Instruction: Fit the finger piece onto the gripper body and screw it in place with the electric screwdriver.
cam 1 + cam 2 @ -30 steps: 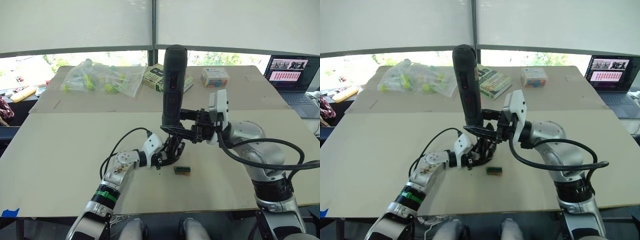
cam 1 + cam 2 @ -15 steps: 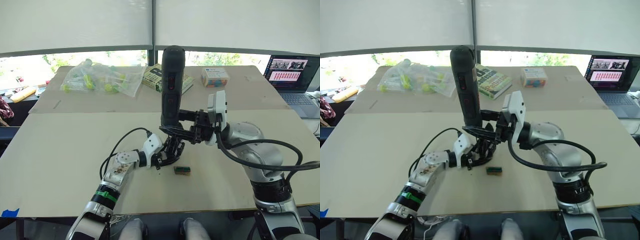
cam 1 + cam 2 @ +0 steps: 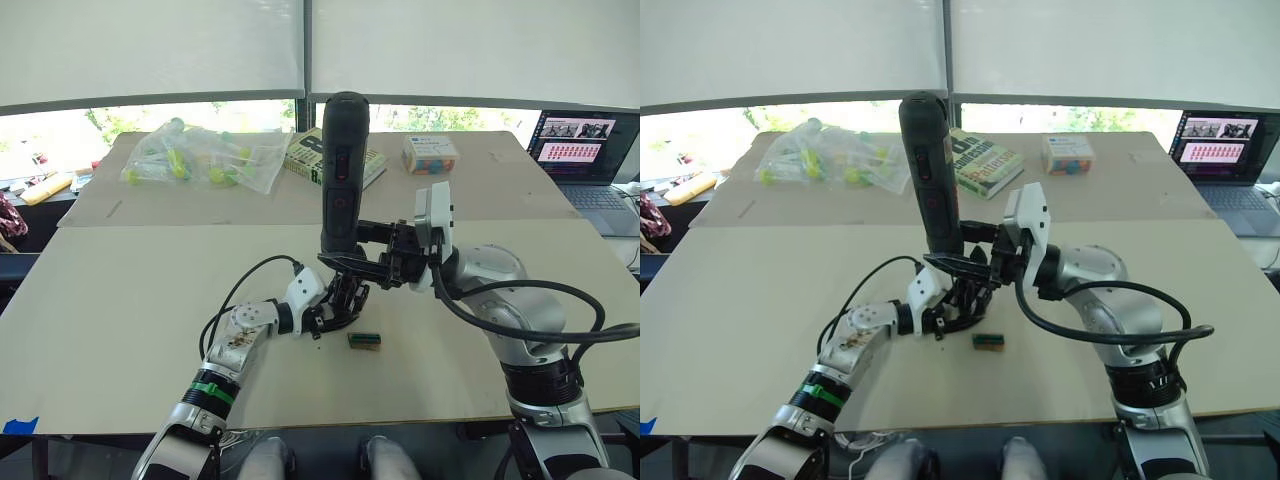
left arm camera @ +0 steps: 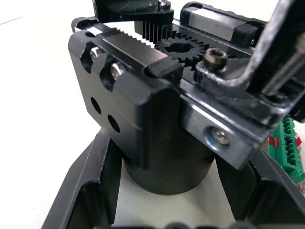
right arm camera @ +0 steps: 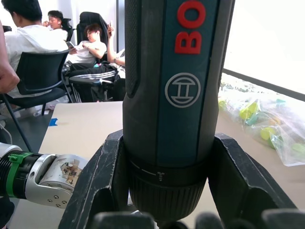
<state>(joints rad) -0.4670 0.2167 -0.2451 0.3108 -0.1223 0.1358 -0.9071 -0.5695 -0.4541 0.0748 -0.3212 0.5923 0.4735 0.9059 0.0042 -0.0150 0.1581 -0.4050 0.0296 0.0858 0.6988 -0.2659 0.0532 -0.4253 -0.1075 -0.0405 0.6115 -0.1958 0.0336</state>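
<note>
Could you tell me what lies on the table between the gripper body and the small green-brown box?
Nothing: in the left eye view, bare table separates the gripper body, clamped in the left gripper, from the small green-brown box.

The electric screwdriver [image 3: 341,170] is standing nearly upright, bit end down over the gripper body [image 4: 157,119], which is sitting on the table showing gear teeth; the finger piece is probably hidden.
</note>
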